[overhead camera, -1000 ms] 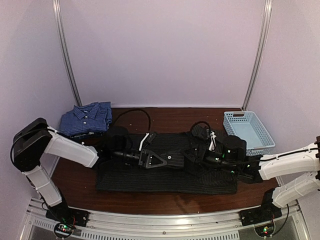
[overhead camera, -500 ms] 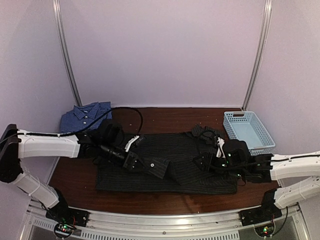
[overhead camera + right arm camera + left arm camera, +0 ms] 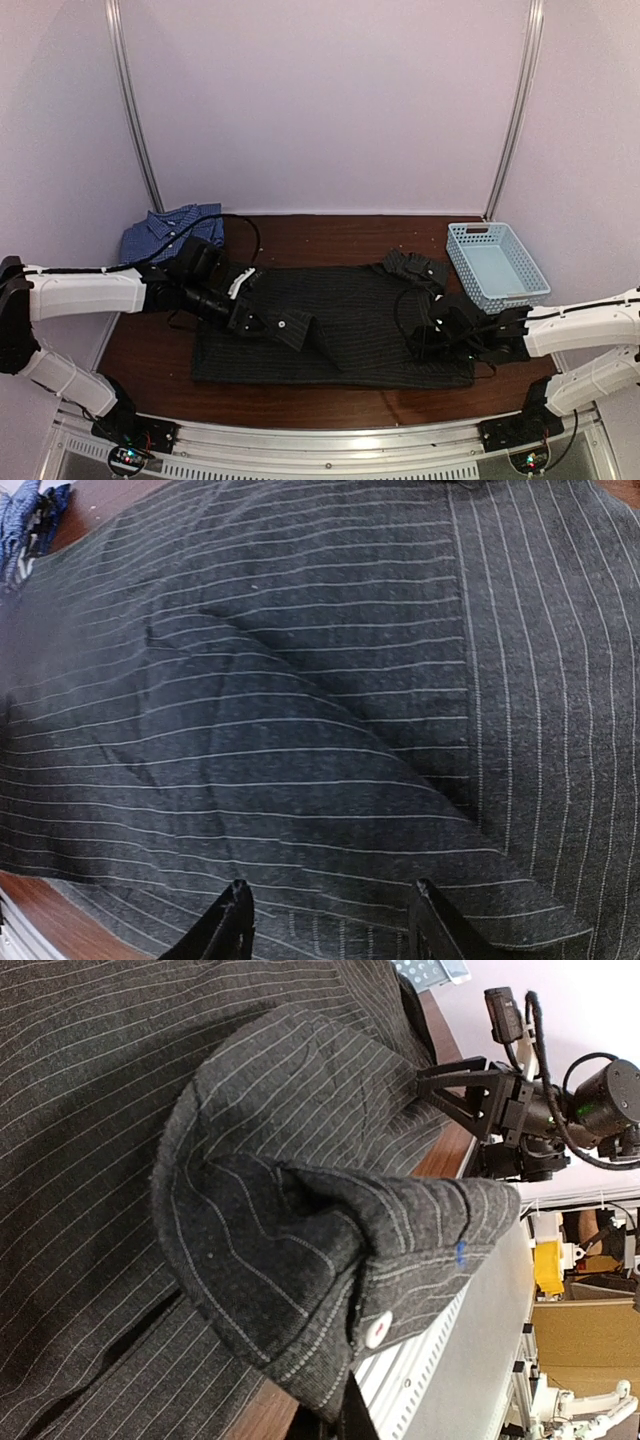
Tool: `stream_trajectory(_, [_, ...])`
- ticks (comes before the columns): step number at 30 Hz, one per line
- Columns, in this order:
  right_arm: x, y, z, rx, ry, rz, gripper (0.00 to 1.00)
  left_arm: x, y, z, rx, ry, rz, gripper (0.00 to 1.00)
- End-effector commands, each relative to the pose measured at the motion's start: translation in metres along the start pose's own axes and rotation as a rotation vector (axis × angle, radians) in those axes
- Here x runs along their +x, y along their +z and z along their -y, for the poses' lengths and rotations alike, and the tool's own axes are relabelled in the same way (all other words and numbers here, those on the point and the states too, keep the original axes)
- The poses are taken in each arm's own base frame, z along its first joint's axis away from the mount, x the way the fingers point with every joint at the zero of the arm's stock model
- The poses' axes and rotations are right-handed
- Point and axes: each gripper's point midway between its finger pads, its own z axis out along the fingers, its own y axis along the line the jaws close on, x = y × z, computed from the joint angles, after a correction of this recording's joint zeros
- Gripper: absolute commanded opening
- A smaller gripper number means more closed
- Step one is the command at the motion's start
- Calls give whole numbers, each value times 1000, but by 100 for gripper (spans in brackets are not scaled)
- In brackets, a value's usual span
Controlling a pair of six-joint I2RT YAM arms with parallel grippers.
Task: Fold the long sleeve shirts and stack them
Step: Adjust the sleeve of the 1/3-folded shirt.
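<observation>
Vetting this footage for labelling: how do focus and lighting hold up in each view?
Top external: soft, even light, yet the black pinstriped shirt reads as a dark mass, stripes barely resolved. Left wrist: its buttoned cuff is crisp, background bright. Right wrist: stripes sharp, top-left corner blurred.

We count two shirts: one black shirt [image 3: 370, 310] with pale pinstripes and one blue shirt [image 3: 170, 235] with fine checks. We see one basket [image 3: 497, 262] and one table [image 3: 330, 235]. We count two arms, the left arm [image 3: 90, 290] and the right arm [image 3: 580, 325], and two grippers, the left gripper [image 3: 265, 322] and the right gripper [image 3: 330, 920]. On the black shirt we find one white button [image 3: 377, 1330].
</observation>
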Motion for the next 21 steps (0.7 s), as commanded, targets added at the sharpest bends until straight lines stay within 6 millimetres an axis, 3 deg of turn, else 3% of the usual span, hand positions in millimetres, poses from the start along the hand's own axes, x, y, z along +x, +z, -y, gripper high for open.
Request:
stream_trajectory(1, [14,13,26,56,1,-52,54,0,-6,-4,2,14,16,0])
stream_trajectory(7, [27,24,45,95,0,-103,53,5,-10,-14,-12,-8,21,0])
stream_trajectory(21, [23,23,47,117,-36,-103,54,45,-3,-56,-161,-44,-121,3])
